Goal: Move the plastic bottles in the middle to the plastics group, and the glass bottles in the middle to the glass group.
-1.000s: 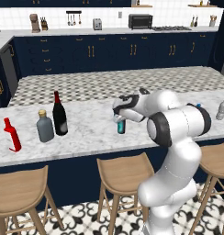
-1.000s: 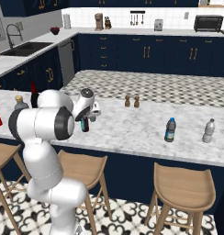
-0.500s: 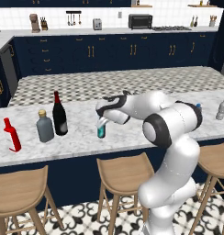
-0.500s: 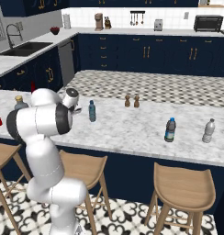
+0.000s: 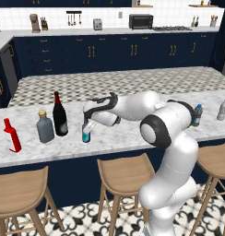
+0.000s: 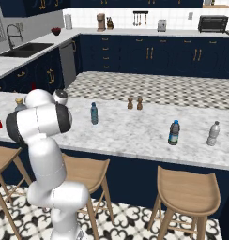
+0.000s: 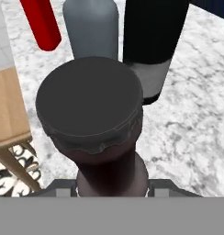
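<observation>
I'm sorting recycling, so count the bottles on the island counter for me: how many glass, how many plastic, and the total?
Glass bottles: 4 (red bottle, grey bottle, wine bottle, teal-labelled bottle in the gripper)
Plastic bottles: 3 (pale-blue bottle, blue-labelled bottle, clear bottle)
Total: 7

Light: even, bright, no single source evident.
Shadows: faint, soft under the stools (image 5: 123,171).
Glare: none on the marble counter (image 6: 135,131).
Focus: base views sharp; hand view slightly soft close up.
</observation>
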You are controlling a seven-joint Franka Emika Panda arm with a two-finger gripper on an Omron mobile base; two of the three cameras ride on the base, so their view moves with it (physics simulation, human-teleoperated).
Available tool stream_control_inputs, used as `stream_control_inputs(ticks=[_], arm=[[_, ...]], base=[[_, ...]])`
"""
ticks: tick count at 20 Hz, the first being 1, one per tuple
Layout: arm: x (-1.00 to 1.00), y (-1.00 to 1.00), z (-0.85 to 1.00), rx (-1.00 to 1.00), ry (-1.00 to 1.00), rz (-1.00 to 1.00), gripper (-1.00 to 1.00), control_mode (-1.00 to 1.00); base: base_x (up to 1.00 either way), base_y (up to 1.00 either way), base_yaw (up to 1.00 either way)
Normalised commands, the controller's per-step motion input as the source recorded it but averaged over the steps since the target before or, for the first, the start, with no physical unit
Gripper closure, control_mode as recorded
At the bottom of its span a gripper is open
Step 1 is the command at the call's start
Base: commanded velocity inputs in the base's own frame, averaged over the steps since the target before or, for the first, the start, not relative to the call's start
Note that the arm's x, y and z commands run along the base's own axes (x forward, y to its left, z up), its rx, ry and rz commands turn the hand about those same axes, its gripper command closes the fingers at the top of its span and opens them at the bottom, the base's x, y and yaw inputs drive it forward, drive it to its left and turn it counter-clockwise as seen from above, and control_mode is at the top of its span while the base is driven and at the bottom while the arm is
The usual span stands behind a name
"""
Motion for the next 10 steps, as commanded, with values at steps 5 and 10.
stream_control_inputs(ticks=[5, 10], arm=[[0.00, 0.58, 0.00, 0.00, -0.02, 0.07, 1.00, -1.00], [0.11, 0.77, 0.00, 0.00, 0.00, 0.05, 1.00, -1.00]], base=[[0.00, 0.00, 0.00], [0.00, 0.00, 0.00]])
